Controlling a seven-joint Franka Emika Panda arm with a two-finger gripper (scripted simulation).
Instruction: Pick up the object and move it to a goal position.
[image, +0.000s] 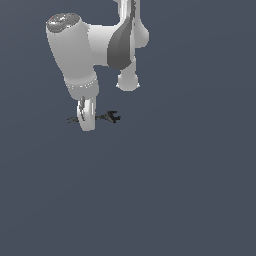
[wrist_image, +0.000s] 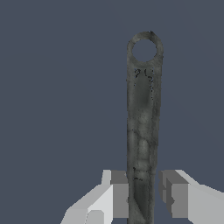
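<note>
Grasp step: the tool, spread, straddles the wrench lying on the worktop in the exterior view's upper left; next, pinch and lift.

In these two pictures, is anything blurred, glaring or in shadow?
Exterior view: flat, even light, no cast shadows on the ground; soft highlights on the arm, and the wrench is too small and coarse for detail. Wrist view: the wrench is sharp but mottled, between the fingers, without glare.

Flat dark grey-blue floor, thin dark wrench lying on it
</note>
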